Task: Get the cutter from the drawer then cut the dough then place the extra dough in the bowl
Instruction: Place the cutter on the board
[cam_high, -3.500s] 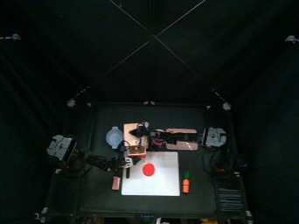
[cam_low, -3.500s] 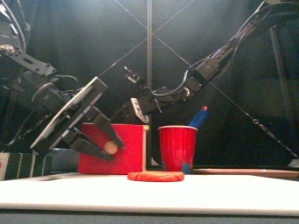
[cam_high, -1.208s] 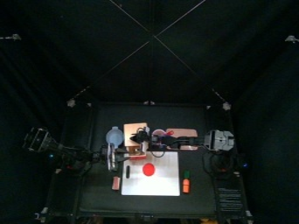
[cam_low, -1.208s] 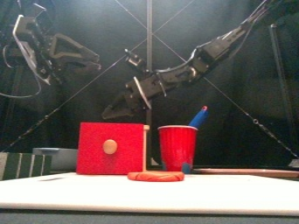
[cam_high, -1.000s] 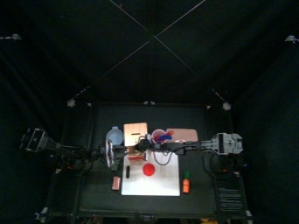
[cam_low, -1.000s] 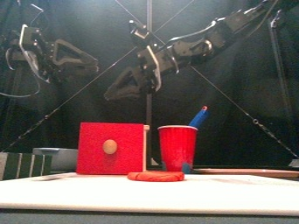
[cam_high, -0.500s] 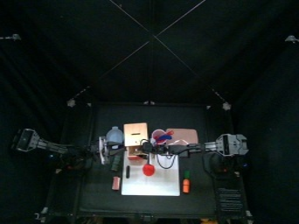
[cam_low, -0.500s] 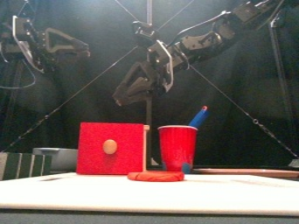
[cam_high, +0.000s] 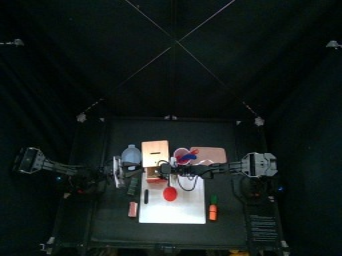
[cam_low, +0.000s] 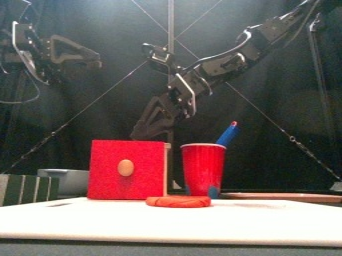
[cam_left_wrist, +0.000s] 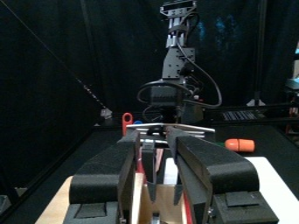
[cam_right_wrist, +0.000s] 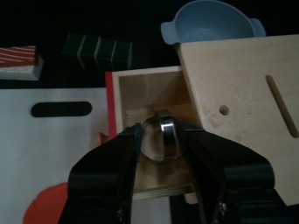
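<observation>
right gripper open above the cutter in the drawer

your right gripper (cam_right_wrist: 163, 131) hangs over the open drawer (cam_right_wrist: 140, 92) of the wooden box (cam_right_wrist: 239, 79), with its jaws spread and nothing in them. in the right wrist view the round metal cutter (cam_right_wrist: 162, 147) lies on the drawer floor at the centre of the frame, showing in the gap between the two jaws. in the front view the gripper's tips sit at the middle of the frame, just above the top edge of the red drawer front (cam_low: 130, 170), so they are not down inside the drawer.

the dough (cam_low: 178, 201) is a flat red disc on the white cutting board (cam_low: 267, 215), low in the centre of the front view, in front of the drawer front and the red cup (cam_low: 203, 168). a blue toy knife (cam_low: 227, 133) sticks up out of the cup. the blue-grey bowl (cam_right_wrist: 211, 22) sits at the upper right of the right wrist view, just beside the box. a dark green sushi roll (cam_right_wrist: 96, 48) lies at the upper left of that view, off the board.

your left gripper (cam_left_wrist: 158, 140) shows at the bottom centre of the left wrist view, with a narrow gap between its jaws and nothing held. in the front view the left arm is raised at the upper left, well apart from the box. an orange toy (cam_left_wrist: 239, 144) lies right of centre in the left wrist view.
</observation>
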